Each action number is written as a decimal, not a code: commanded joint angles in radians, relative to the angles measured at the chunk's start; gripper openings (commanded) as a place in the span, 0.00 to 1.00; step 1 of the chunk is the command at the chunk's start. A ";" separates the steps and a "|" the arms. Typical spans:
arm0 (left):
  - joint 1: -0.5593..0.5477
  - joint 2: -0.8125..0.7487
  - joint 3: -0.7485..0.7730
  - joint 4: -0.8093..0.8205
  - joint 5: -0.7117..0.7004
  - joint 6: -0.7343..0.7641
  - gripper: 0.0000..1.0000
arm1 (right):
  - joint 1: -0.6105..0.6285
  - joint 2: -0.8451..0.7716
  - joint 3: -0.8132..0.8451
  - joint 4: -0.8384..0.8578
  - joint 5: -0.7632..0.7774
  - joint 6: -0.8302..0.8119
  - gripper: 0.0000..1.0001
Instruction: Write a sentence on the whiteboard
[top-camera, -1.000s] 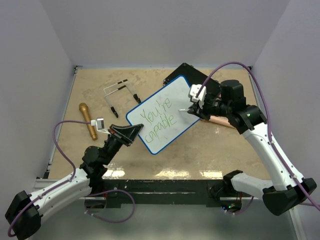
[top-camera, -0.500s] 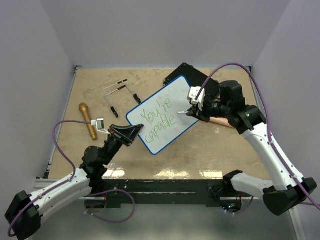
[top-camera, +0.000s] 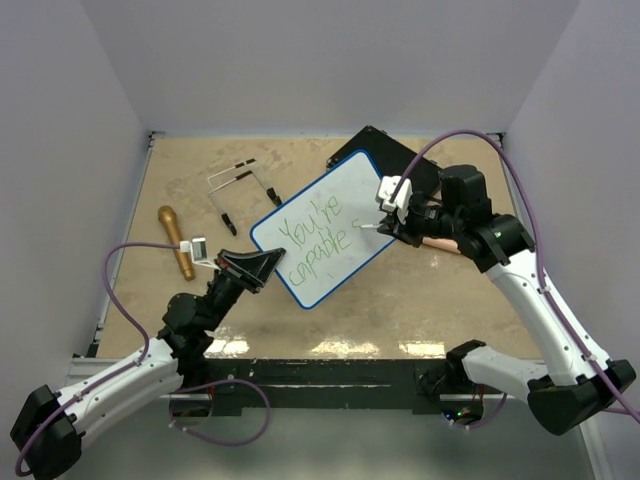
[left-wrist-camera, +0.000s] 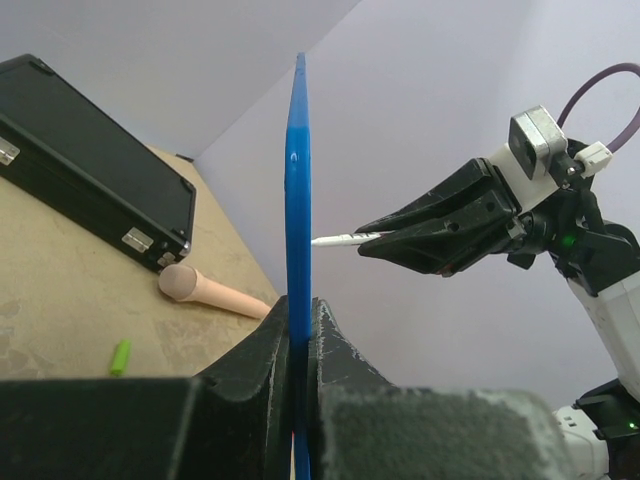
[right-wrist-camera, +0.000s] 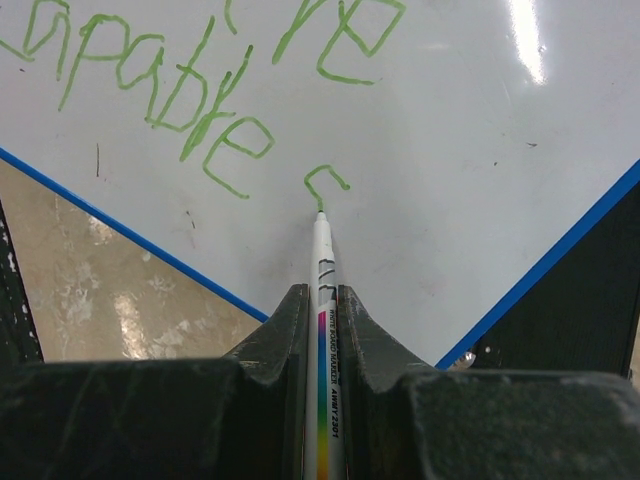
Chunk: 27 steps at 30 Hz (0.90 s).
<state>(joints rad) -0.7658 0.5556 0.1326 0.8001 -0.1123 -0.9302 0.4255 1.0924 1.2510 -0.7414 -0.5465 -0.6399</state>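
While pale walls enclose the tan tabletop, there are one whiteboard, one black case, and two sticks, gold stick and pink stick, microphones perhaps. The left gripper clamps the whiteboard's rim and the right gripper pinches one marker.

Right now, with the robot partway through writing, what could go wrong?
The left gripper clamps the whiteboard by one edge only, so the marker pressing on it might pivot it and smear the sentence. The right gripper holds the thin marker by its barrel; it may slip back. The letter at its tip sits near the blue rim, so room could run short.
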 joint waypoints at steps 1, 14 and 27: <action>0.000 -0.031 0.032 0.172 0.000 -0.018 0.00 | 0.002 -0.016 -0.012 -0.016 0.022 -0.010 0.00; 0.002 0.000 0.030 0.192 0.003 -0.021 0.00 | 0.009 -0.003 0.037 -0.092 -0.134 -0.058 0.00; 0.000 -0.025 0.027 0.165 0.000 -0.015 0.00 | -0.059 0.020 0.087 -0.023 -0.090 0.019 0.00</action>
<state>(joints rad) -0.7658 0.5583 0.1326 0.8059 -0.1112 -0.9249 0.3691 1.0958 1.3300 -0.7967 -0.6632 -0.6460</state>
